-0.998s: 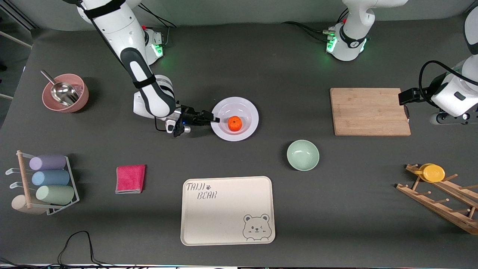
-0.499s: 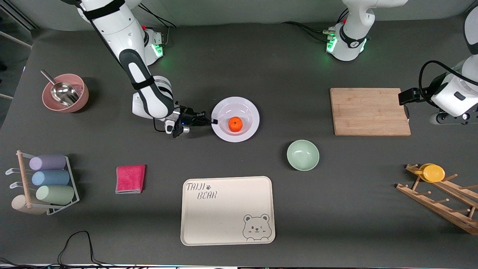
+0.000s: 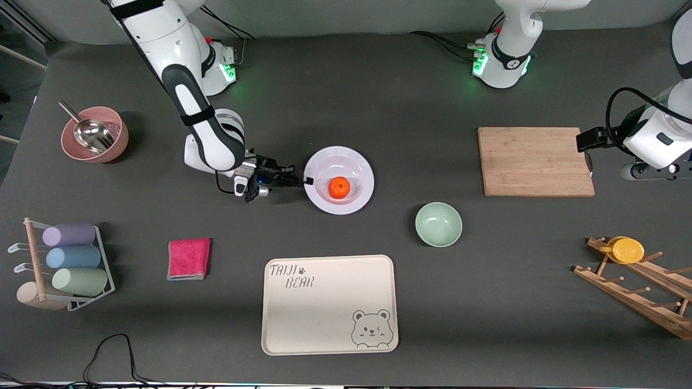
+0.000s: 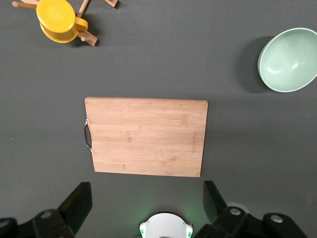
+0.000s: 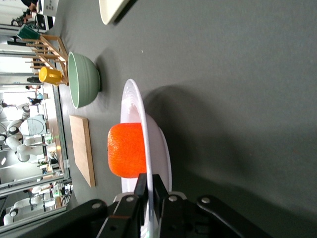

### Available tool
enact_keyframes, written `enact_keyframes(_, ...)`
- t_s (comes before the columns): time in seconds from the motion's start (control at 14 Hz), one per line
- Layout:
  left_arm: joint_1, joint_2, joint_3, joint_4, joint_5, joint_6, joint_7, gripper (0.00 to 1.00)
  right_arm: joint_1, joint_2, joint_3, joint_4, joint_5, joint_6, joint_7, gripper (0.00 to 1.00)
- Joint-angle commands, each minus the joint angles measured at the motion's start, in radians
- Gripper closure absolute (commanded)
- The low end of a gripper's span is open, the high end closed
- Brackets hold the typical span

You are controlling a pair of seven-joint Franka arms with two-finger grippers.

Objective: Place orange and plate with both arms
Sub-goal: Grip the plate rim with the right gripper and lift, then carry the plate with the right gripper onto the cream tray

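Right gripper (image 3: 306, 180) pinches the plate (image 3: 361, 167) rim; the orange (image 3: 339, 188) sits on the plate. Left gripper (image 4: 147, 199) waits wide above the cutting board (image 4: 146, 136).

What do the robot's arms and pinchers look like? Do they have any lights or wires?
Both arms are glossy white with black bands at the joints. Their round bases glow green, with black cables plugged in. The right gripper is black with thin fingers and a small blue light. The left gripper has dark, wedge-shaped fingers.
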Motion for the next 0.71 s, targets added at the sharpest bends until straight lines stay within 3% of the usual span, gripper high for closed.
enact_keyframes(0.0,-0.004,0.007,0.001,0.022,0.007,-0.024,0.000,0.00,0.003,-0.025,-0.007,0.019,0.019,0.015,0.029,1.00)
enact_keyframes(0.29,-0.006,0.007,0.000,0.022,0.007,-0.024,0.000,0.00,0.001,-0.036,-0.028,0.066,0.019,0.007,0.065,1.00)
enact_keyframes(0.64,-0.004,0.008,0.000,0.022,0.007,-0.024,0.000,0.00,-0.009,-0.028,-0.074,0.204,0.019,-0.022,0.144,1.00)
